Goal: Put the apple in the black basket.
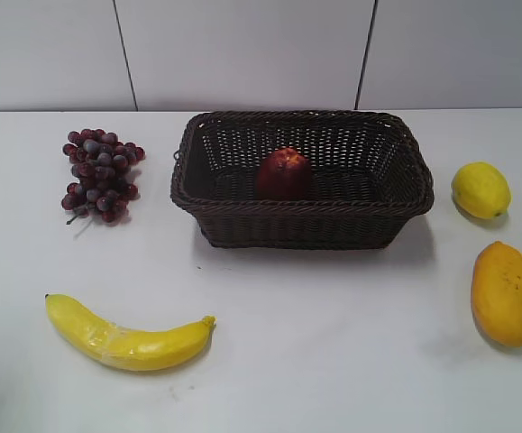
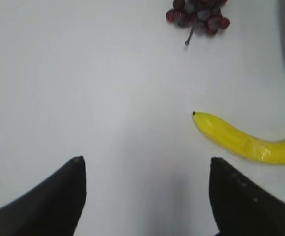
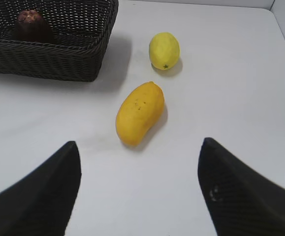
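Note:
The dark red apple sits inside the black basket at the middle back of the table. In the right wrist view the apple shows in the basket at the upper left. Neither gripper shows in the exterior view. My left gripper is open and empty over bare table, left of the banana. My right gripper is open and empty, just in front of the mango and well away from the basket.
A purple-red grape bunch lies left of the basket, also in the left wrist view. A banana lies front left. A lemon and a mango lie on the right.

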Controlling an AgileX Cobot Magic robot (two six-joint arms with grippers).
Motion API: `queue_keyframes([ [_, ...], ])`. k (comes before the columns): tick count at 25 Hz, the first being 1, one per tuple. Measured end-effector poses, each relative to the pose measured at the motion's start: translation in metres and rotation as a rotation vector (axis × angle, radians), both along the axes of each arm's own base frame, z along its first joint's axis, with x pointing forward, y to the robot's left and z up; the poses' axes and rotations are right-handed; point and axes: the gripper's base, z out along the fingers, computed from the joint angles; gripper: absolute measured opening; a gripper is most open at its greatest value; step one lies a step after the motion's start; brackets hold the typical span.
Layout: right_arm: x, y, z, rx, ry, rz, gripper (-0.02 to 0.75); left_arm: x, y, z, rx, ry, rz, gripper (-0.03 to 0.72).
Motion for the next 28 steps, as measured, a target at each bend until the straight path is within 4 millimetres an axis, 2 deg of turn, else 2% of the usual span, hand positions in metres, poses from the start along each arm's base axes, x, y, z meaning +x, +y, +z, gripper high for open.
queue_keyframes([
  [5,0.000,0.000,0.000,0.000,0.000,0.000,0.560,-0.047,-0.001,-0.032,-0.029,-0.061,0.010,0.582],
  [10,0.000,0.000,0.000,0.000,0.000,0.000,0.560,-0.084,-0.005,-0.062,-0.105,-0.168,0.035,0.582],
  [14,0.000,0.000,0.000,0.000,0.000,0.000,0.560,-0.113,-0.003,-0.081,-0.089,-0.196,0.027,0.582],
  [22,0.000,0.000,0.000,0.000,0.000,0.000,0.559,-0.159,0.004,-0.075,-0.002,-0.433,0.019,0.582],
  [28,0.000,0.000,0.000,0.000,0.000,0.000,0.559,-0.185,0.005,-0.075,-0.002,-0.573,0.016,0.582],
])
